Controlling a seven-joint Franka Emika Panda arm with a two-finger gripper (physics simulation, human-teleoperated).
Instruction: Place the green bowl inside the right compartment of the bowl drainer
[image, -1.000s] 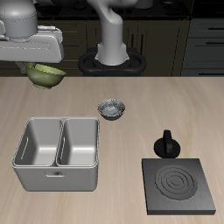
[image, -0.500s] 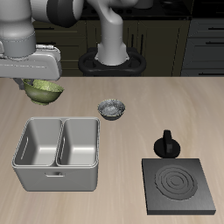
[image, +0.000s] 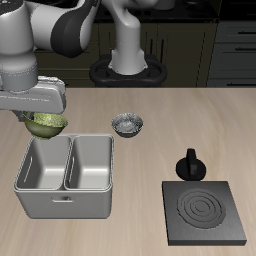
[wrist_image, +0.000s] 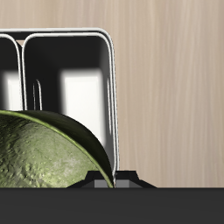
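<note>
The green bowl (image: 46, 124) hangs tilted in the air, with my gripper (image: 40, 116) shut on its rim. It hovers just above the back rim of the bowl drainer (image: 62, 201), over the left compartment, and I see nothing inside that compartment. In the wrist view the green bowl (wrist_image: 44, 159) fills the near field. Beyond it the bowl drainer (wrist_image: 110, 79) shows two bare bins. My fingertips (wrist_image: 115, 178) show only as a dark edge beside the bowl.
A grey-and-white patterned bowl (image: 128, 125) sits on the table behind the drainer's other bin. A flat black stove plate (image: 205, 212) lies near the front edge, with a small black knobbed object (image: 190, 165) behind it. The robot base (image: 128, 66) stands at the back.
My gripper has carried the green bowl downward and toward the table's front, from well behind the drainer to just above its back rim.
</note>
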